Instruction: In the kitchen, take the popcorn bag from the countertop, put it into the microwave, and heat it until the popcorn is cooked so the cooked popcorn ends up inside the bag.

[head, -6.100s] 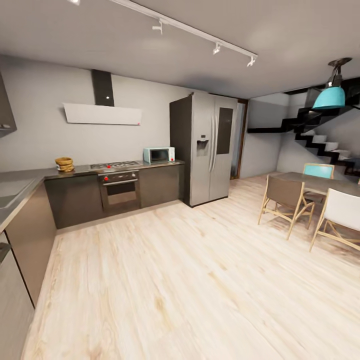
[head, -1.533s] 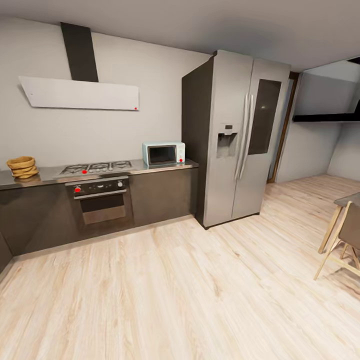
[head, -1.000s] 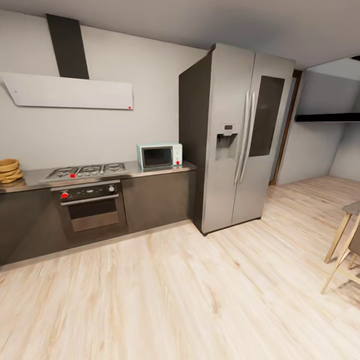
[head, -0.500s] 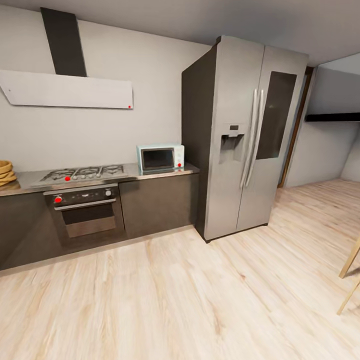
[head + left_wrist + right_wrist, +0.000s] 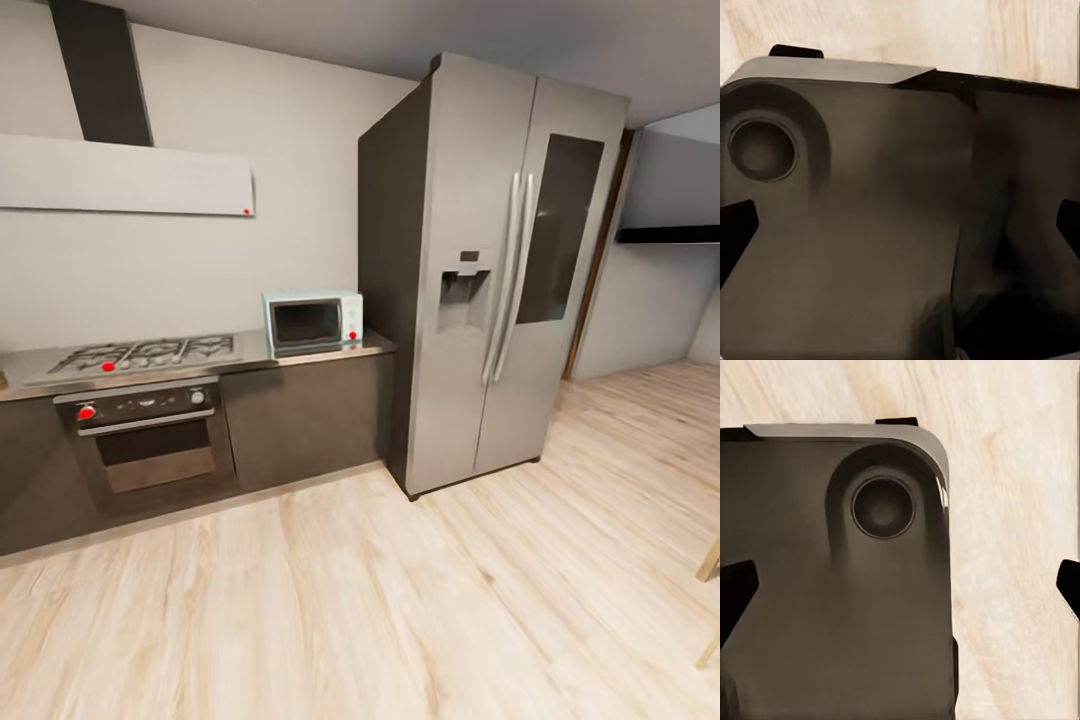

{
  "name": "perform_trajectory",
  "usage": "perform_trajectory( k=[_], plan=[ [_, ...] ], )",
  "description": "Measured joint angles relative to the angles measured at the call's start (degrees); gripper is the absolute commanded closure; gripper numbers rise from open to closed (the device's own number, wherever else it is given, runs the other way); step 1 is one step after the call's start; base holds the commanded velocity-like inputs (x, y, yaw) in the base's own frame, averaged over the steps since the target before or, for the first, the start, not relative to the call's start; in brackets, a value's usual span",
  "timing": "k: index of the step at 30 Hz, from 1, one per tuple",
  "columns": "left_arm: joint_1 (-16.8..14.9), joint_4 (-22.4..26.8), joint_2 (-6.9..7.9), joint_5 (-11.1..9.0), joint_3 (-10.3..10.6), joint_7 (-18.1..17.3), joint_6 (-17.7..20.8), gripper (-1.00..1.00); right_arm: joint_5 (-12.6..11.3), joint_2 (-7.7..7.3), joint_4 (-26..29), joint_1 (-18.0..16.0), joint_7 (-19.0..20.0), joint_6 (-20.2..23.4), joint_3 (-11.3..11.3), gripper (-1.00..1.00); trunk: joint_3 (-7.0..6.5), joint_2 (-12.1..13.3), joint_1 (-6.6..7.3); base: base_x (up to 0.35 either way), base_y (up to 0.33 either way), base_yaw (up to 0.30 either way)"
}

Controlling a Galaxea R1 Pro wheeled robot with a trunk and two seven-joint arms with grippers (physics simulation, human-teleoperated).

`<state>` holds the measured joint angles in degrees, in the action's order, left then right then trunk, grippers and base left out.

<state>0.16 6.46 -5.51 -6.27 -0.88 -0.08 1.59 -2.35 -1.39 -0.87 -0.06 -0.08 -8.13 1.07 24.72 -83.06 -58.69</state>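
I am facing the kitchen counter (image 5: 300,357) where the microwave (image 5: 312,322) is sitting ahead, slightly left, beside the fridge (image 5: 490,270); I cannot tell my pincers' opening.

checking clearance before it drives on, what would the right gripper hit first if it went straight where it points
Most likely the robot's own dark base, which sits right ahead of the right gripper, with the wooden floor beyond it; depth is unclear.

Home kitchen (image 5: 300,250), gas hob (image 5: 135,355), oven (image 5: 150,440), microwave (image 5: 312,322), fridge (image 5: 490,270)
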Motion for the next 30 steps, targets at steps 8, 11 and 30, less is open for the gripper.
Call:
perform_trajectory(
  k=[8, 11, 30],
  plan=[
    [0.0, 0.03, 0.19, -1.71, -0.06, -0.01, -0.03, -1.0, 0.35, -0.08, 0.0, 0.0, 0.0, -0.37, -0.23, -1.0, 0.0, 0.0, 0.0, 0.323, -0.002, 0.0],
    [0.0, 0.03, 0.24, -3.07, -0.03, -0.07, -0.07, -1.0, 0.37, 0.03, 0.0, 0.0, 0.0, -0.22, -0.36, -1.0, 0.0, 0.0, 0.0, 0.324, 0.0, 0.0],
    [0.0, 0.02, 0.25, -3.31, -0.02, -0.08, -0.24, -1.0, 0.35, 0.07, 0.0, 0.0, 0.0, -0.34, -0.32, -1.0, 0.0, 0.0, 0.0, 0.324, 0.0, 0.0]
  ],
)
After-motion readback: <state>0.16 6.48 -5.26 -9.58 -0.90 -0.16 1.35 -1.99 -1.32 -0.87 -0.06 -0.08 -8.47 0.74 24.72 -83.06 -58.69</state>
